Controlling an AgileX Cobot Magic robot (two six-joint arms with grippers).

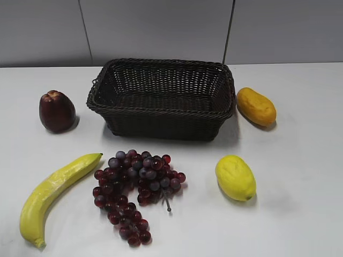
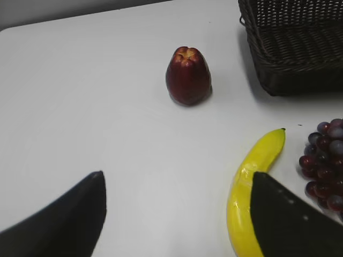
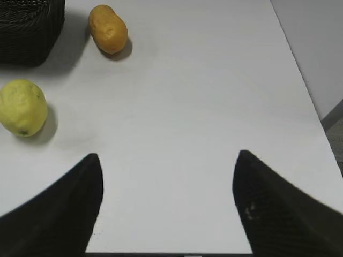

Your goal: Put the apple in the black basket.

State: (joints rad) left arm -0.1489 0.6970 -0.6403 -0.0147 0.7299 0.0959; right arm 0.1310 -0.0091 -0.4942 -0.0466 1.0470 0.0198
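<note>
The dark maroon apple (image 1: 56, 111) stands upright on the white table, left of the black basket (image 1: 163, 115). It also shows in the left wrist view (image 2: 188, 76), well ahead of my left gripper (image 2: 177, 176), which is open and empty above the table. The black basket's corner (image 2: 295, 59) is at the upper right there. My right gripper (image 3: 167, 156) is open and empty over bare table. The basket's corner (image 3: 27, 37) is at that view's upper left. Neither gripper shows in the exterior view.
A yellow banana (image 1: 51, 193) (image 2: 249, 187) lies front left, partly under my left gripper's right finger. Purple-red grapes (image 1: 136, 190) (image 2: 324, 160) lie before the basket. A lemon (image 1: 235, 178) (image 3: 21, 107) and an orange-yellow fruit (image 1: 256, 106) (image 3: 108, 29) lie at the right.
</note>
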